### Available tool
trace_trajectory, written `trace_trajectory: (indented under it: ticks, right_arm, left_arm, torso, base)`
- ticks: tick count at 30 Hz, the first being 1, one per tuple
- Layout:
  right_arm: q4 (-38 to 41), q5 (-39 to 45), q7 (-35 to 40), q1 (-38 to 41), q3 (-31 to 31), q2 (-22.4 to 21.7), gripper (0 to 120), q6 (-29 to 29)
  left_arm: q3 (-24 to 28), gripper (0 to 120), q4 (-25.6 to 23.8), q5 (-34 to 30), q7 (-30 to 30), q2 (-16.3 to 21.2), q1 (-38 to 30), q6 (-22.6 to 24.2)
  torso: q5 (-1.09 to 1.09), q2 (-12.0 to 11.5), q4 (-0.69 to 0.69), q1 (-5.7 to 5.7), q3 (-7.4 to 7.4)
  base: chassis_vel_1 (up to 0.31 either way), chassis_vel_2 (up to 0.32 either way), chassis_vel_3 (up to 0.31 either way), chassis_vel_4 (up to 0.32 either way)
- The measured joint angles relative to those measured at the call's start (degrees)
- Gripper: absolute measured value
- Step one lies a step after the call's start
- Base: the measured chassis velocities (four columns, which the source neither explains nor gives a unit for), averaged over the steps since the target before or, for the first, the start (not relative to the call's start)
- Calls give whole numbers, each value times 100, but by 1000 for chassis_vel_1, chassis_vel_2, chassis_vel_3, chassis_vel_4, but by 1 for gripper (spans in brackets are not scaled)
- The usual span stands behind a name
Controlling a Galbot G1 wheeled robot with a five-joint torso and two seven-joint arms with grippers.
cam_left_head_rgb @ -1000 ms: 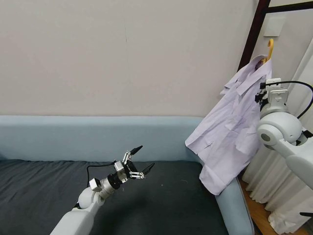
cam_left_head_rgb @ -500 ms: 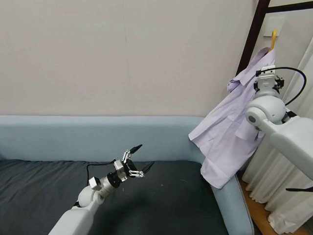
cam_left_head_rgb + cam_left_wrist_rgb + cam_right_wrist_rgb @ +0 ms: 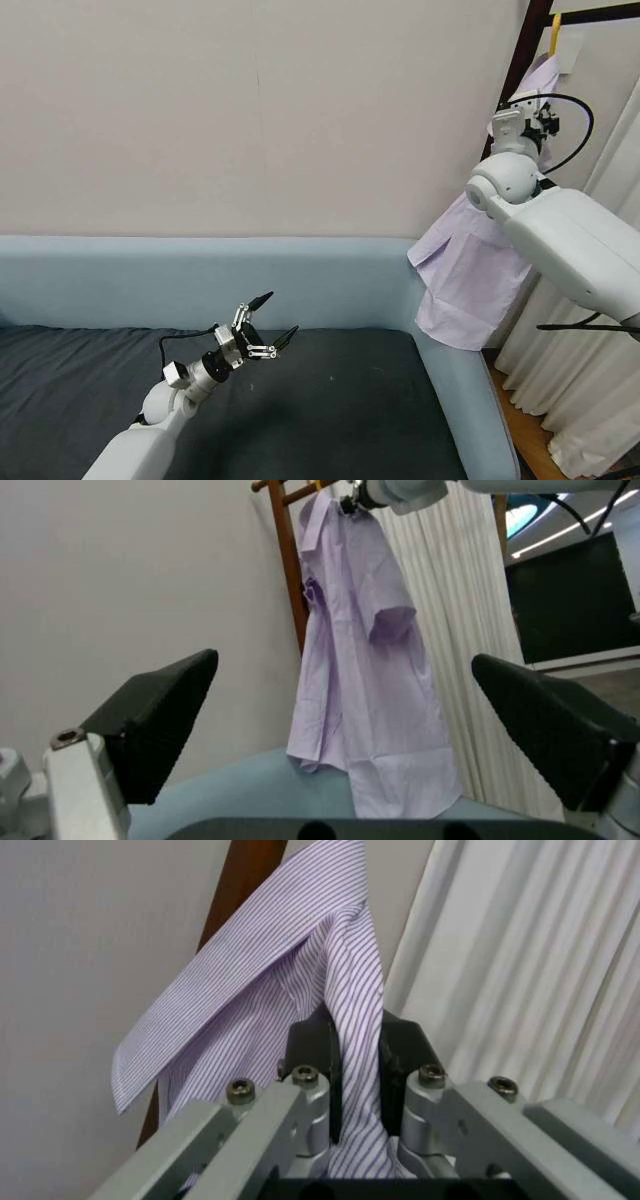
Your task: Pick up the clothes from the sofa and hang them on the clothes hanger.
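A lilac striped shirt [image 3: 468,285] hangs at the far right, held high near its collar by my right gripper [image 3: 543,118], which is shut on the fabric. In the right wrist view the jaws [image 3: 355,1065] pinch the cloth just below the collar [image 3: 262,969]. A yellow hanger hook [image 3: 555,34] pokes up above the shirt beside the dark wooden rack post [image 3: 522,58]. My left gripper [image 3: 264,336] hovers open over the dark sofa seat [image 3: 340,420], holding nothing. The left wrist view shows the shirt [image 3: 365,667] dangling past the sofa's end.
The pale blue sofa back [image 3: 200,280] and right armrest [image 3: 470,410] frame the seat. White curtains [image 3: 575,400] hang right of the sofa, behind the rack [image 3: 290,562]. A plain wall lies behind.
My right arm has raised the shirt higher, up along the rack post, but the hem still hangs over the armrest's back corner. The left gripper has drifted slightly left, still open.
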Motion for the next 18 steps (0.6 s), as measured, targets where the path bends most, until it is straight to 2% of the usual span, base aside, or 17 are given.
trace_trajectory:
  ticks: [9,18]
  right_arm:
    - [-1135,-421,-197,460,-65,433,7,204]
    - [-1874,-255,-349,853,7,790,7,365]
  left_arm:
    - [-17,100,-21,-30,-7,48,26,-1]
    - [-52,100,-96,-105,-34,70,52,-19]
  torso:
    - [1,0,0,0,0]
    - [0,0,0,0,0]
  base:
    - [0,0,0,0]
    - [0,0,0,0]
